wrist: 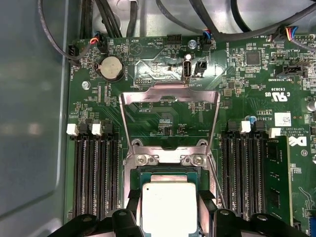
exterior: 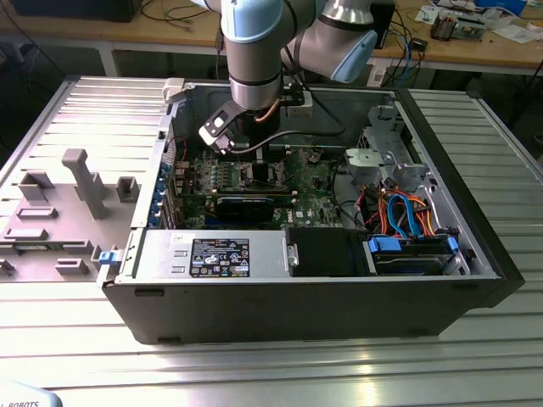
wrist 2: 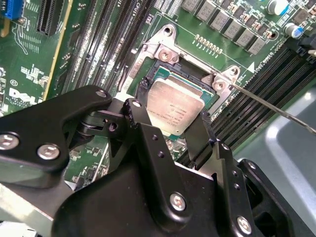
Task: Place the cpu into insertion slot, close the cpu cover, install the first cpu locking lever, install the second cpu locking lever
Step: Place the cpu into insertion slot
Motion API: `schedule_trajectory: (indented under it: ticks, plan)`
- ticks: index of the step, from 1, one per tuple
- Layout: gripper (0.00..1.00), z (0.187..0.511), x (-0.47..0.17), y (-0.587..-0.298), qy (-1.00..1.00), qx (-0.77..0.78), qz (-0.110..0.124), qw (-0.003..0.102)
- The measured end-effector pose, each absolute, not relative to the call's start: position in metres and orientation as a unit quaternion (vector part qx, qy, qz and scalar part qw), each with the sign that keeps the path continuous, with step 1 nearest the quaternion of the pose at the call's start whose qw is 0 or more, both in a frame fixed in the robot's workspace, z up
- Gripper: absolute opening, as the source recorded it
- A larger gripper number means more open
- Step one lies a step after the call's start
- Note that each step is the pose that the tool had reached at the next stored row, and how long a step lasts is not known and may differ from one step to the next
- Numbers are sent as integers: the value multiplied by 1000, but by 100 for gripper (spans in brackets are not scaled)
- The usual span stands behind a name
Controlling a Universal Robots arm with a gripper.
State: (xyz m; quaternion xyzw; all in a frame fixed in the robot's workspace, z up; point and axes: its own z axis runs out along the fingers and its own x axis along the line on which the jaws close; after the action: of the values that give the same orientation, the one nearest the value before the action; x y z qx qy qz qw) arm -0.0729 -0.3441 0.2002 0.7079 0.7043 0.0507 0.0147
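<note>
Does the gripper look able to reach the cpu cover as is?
Likely not right away: the gripper is shut on the cpu at the insertion slot. The path looks free, though: the cpu cover is open just beyond.

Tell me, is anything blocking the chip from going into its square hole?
Nothing visible does. The gripper holds the cpu right at the insertion slot, and the cpu cover stands open, back off the slot.
</note>
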Motion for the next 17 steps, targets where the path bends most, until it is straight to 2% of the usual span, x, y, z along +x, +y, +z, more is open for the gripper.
schedule_trajectory:
  ticks: [17]
  plan:
    - [54, 196, -72, -344, 703, 709, 51, 15]
